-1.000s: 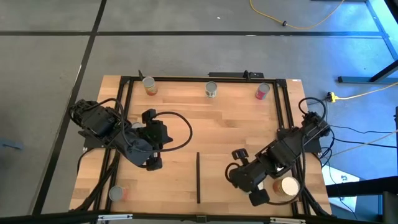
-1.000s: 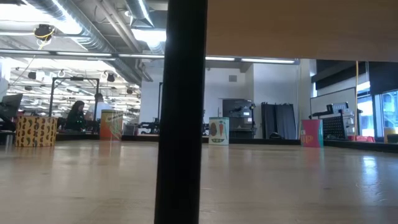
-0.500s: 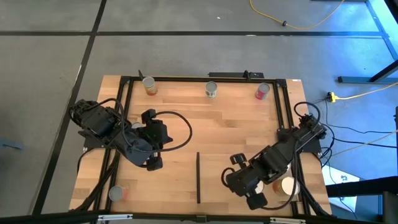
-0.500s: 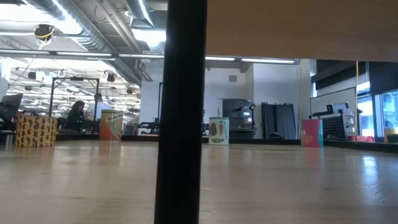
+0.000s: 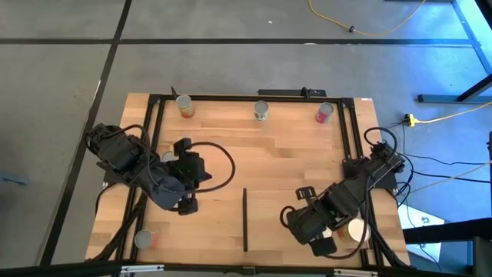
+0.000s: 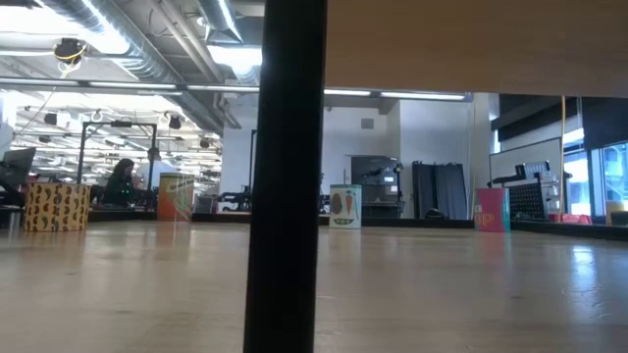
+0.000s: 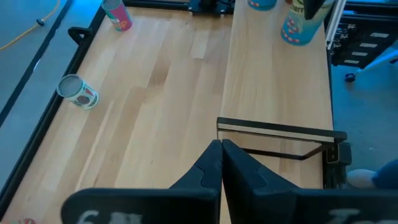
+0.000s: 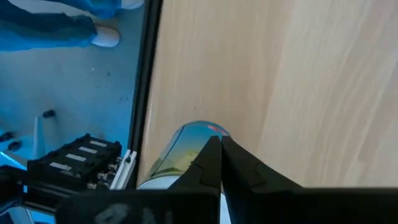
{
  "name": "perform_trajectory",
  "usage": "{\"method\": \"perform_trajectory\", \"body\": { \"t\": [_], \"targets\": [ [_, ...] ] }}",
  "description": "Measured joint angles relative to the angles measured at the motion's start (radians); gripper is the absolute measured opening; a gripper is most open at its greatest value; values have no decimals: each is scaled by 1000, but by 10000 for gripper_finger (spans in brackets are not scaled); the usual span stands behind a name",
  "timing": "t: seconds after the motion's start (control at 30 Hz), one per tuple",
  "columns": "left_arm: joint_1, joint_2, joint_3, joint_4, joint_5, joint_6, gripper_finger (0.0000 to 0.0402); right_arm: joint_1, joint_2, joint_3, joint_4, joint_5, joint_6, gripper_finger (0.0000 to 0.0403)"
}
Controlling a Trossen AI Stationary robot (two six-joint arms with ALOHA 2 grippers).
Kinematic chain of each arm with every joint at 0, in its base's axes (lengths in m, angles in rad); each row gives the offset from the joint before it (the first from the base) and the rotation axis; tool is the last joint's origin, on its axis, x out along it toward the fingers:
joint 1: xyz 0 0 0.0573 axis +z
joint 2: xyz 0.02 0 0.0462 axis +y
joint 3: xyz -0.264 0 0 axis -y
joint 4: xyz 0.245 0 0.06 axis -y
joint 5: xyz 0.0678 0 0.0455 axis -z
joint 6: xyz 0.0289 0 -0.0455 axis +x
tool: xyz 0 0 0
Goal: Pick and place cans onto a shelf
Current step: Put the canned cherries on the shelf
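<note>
From where I stand, the right gripper (image 5: pixel 323 245), fingers pressed together and empty, hovers beside the white-topped yellow-labelled can (image 5: pixel 356 229); it must open before grasping.

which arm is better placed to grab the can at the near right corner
The right. Its gripper sits right beside that can, fingers shut for now. The left gripper, also shut, is on the table's other half.

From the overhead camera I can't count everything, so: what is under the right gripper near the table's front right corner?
Beside and partly under the right gripper stand two cans, their pale round tops showing. The arm covers part of those cans and the wood beneath, so anything else there cannot be seen.
</note>
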Motion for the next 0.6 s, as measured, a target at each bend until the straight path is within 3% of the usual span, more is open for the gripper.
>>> {"method": "perform_trajectory", "body": {
  "t": [0.6],
  "targets": [
    [-12,0,0,0,-41,-21,0,38,-11,0,0,6,34,6]
  ]
}}
